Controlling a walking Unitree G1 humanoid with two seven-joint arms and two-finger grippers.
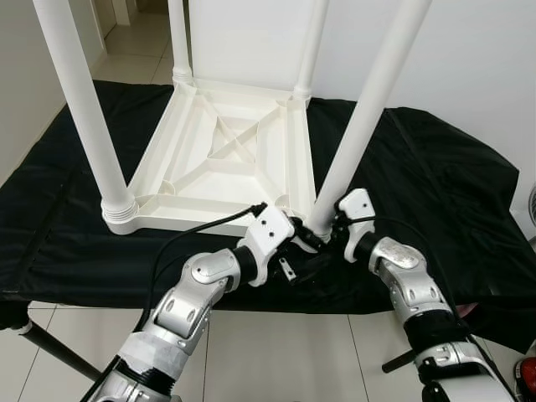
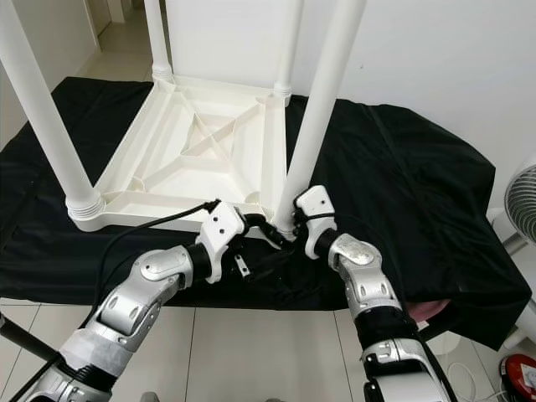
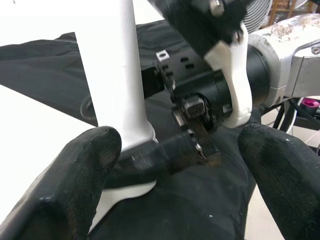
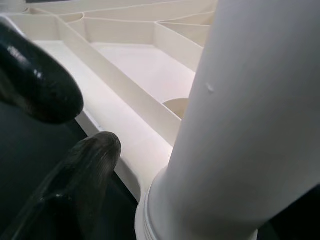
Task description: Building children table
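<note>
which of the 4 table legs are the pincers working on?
The near-right leg, at the upturned table corner closest to the robot. Both the left pincer and the right pincer meet at its base; the other three legs stand untouched.

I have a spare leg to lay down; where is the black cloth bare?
Bare black cloth lies right of the upturned table. The near corner is crowded: left gripper and right gripper at the near-right leg.
</note>
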